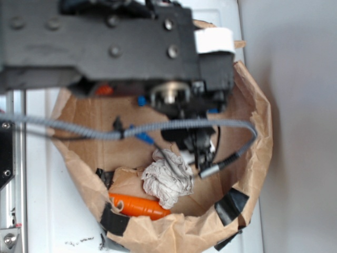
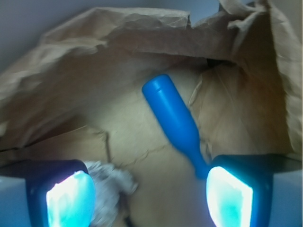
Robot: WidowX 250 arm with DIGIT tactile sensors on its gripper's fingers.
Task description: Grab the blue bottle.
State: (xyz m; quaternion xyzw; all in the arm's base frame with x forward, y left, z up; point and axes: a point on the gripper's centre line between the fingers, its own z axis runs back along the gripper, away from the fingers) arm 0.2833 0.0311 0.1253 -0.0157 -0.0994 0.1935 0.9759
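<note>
Inside the paper bag (image 2: 142,38), the gripper (image 2: 149,196) hangs with fingers wide, blue bottle (image 2: 173,116) lying flat, its neck by 1 finger.

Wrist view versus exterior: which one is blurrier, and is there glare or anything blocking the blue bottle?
Wrist view: soft focus throughout, the tool pads blown out in cyan-white glare, the blue bottle still legible on the paper bag. Exterior view: the near arm is a dark blurred mass covering most of the bottle, with only blue slivers showing; the orange bottle and cloth read clearly.
</note>
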